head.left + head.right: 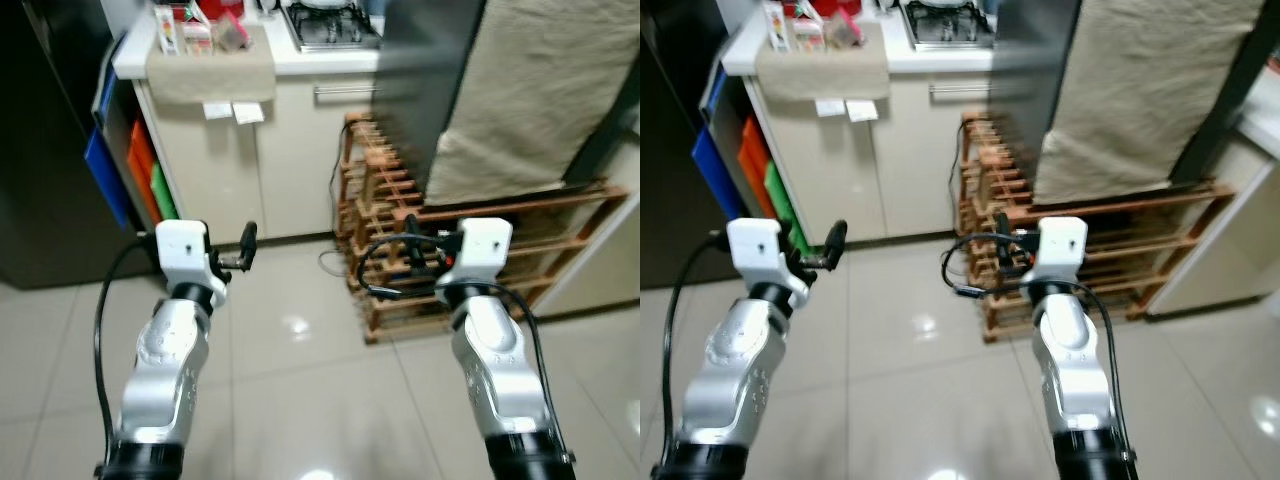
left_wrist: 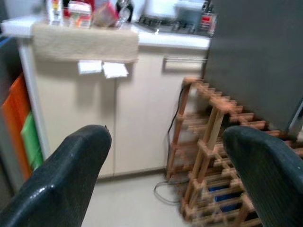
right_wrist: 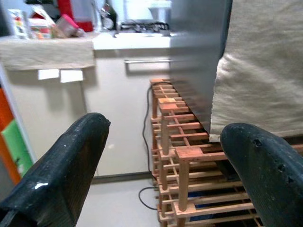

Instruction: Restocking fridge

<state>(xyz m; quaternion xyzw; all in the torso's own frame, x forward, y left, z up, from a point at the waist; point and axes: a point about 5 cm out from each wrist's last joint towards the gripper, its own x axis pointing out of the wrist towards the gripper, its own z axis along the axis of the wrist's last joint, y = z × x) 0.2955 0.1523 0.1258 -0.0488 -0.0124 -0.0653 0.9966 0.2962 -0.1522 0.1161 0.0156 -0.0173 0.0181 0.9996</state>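
Note:
Both silver arms reach forward over the tiled floor with nothing in them. My left gripper (image 1: pixel 245 250) is open and points at the cream cabinet (image 1: pixel 250 160); in the left wrist view its two black fingers (image 2: pixel 71 175) stand wide apart. My right gripper (image 1: pixel 415 245) is open in front of the wooden rack (image 1: pixel 400 210), fingers (image 3: pixel 66 165) spread. Several small packets and cartons (image 1: pixel 200 28) stand on the white counter (image 1: pixel 290 58) over a beige cloth (image 1: pixel 210 70). A tall dark grey panel (image 1: pixel 425 80), maybe a fridge side, rises behind the rack.
A large beige cloth (image 1: pixel 530 90) hangs beside the grey panel. A gas hob (image 1: pixel 330 25) sits on the counter. Blue, orange and green boards (image 1: pixel 145 170) stand left of the cabinet, next to a tall black unit (image 1: pixel 40 150). A black cable (image 1: pixel 340 190) runs down by the rack.

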